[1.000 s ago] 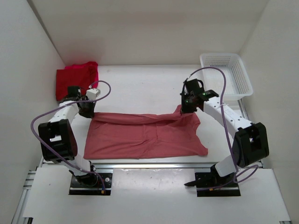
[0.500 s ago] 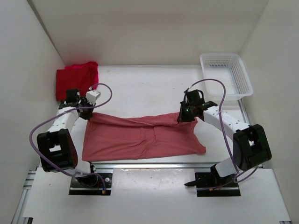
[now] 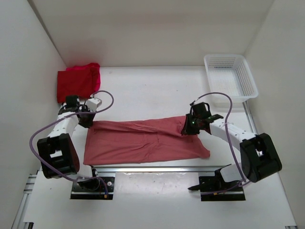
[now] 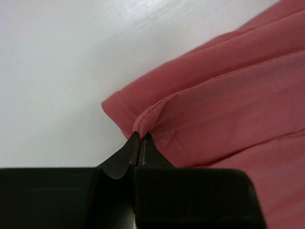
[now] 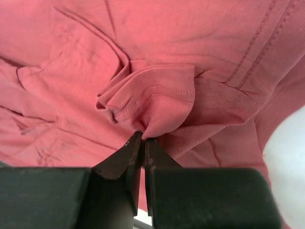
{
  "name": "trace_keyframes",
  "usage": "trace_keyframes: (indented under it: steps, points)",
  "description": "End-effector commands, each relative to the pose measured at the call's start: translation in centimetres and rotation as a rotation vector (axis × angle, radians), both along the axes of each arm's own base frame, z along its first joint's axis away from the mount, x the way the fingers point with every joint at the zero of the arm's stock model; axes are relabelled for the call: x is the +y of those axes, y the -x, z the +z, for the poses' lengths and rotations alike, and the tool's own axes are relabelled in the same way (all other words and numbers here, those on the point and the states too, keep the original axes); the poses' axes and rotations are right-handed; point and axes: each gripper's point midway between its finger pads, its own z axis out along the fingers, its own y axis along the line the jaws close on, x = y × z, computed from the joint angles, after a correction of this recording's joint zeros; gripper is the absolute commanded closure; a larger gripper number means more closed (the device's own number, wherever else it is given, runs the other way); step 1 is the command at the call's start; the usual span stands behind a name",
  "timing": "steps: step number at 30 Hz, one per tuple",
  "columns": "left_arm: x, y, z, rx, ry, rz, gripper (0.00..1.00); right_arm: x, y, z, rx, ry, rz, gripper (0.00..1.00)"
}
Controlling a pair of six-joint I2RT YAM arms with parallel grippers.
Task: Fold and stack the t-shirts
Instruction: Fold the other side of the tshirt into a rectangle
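We drew the far edge of the salmon t-shirt (image 3: 143,145) nearer, so it lay as a narrower band near the front of the surface (image 3: 152,93). The left gripper (image 3: 88,123) and the right gripper (image 3: 186,131) stayed pinched tight on its edge. This fold seemed almost complete.

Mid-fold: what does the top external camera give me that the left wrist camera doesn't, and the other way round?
Only the top external view: the whole salmon t-shirt stretched between both arms, the right gripper shut on its right end, a red cloth pile in the far left corner, and the white basket at far right.
Only the left wrist view: the left gripper pinching a doubled hem corner, with the stitching visible.
Both views: the salmon t-shirt's left end in that grip, lying on the white table.
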Motion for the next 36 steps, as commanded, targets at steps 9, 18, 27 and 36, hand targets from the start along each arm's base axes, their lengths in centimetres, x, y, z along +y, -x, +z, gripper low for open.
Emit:
trace_keyframes:
  steps: [9, 18, 27, 36]
  points:
    - [0.0, 4.4, 0.8, 0.055, 0.028, -0.019, 0.63, -1.2, 3.2, 0.1, -0.009, -0.098, -0.040, 0.63]
    - [0.6, 5.6, 3.0, 0.051, 0.032, -0.046, 0.62, -3.5, 3.5, 4.8, -0.144, -0.073, -0.074, 0.55]
    - [-1.6, 0.7, 2.9, -0.029, 0.014, 0.007, 0.50, 0.2, -1.3, 5.7, -0.114, 0.035, 0.064, 0.39]
    - [-1.5, 1.6, 0.3, 0.038, -0.002, 0.032, 0.48, 3.6, -3.9, 3.2, 0.062, 0.179, 0.216, 0.33]
